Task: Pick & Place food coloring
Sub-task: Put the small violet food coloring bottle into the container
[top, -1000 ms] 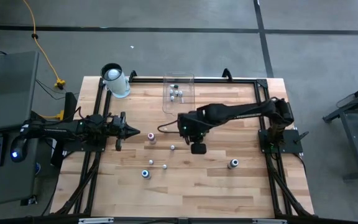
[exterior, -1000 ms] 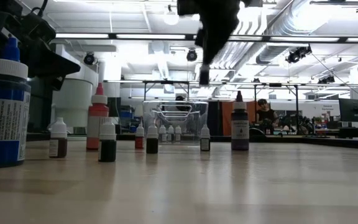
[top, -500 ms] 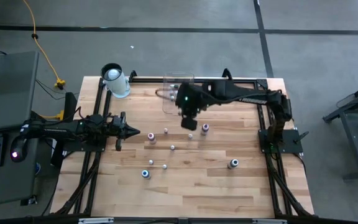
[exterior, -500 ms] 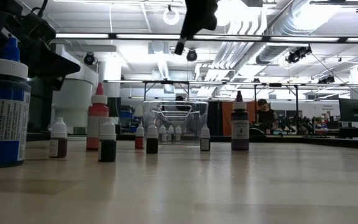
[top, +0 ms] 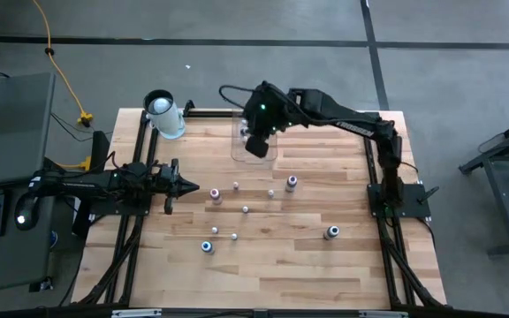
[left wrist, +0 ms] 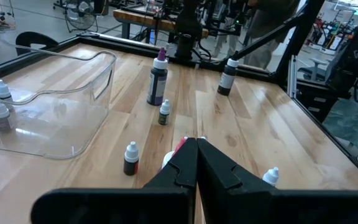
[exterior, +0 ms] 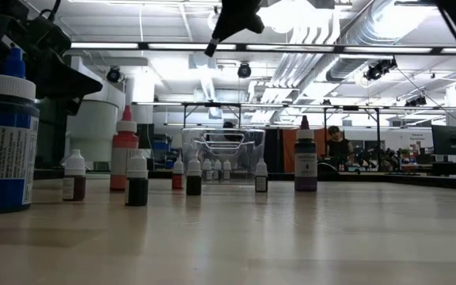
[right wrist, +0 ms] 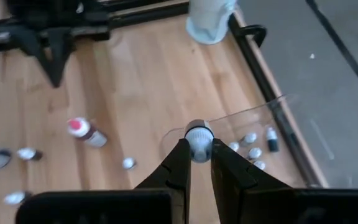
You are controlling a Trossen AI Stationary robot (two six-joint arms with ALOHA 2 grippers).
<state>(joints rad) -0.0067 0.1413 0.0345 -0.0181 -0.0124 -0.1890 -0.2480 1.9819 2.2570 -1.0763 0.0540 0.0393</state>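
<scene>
The pale wooden plank tabletop (top: 263, 256) with its black metal frame carries everything, with the two dark arms reaching in from opposite sides. The right arm stretches across to the far edge, and its right tool (top: 256, 146) hangs above the clear plastic rectangular bin (top: 254, 113), well off the wood. The left arm lies low at its own side, and its left tool (top: 186, 188) is fully shut, its fingers pressed together with nothing between them, pointing toward the scattered bottles. The tall white cylinder (top: 163, 115) stands at the far left corner, near the bin. In the right wrist view the right tool (right wrist: 197, 163) is nearly closed on one tiny food coloring bottle with a whitish-grey cap (right wrist: 198, 139), which sits pinched between the fingertips directly over the bin's open top. A few tiny whitish bottles (right wrist: 252, 145) already lie inside the bin. Others remain out on the tabletop: a purple-topped bottle (top: 291, 183), a pink-red one (top: 215, 194) just ahead of the left tool, a blue one (top: 207, 246) and a grey one (top: 331, 232) nearer the front, and several tiny white-capped ones between them.
</scene>
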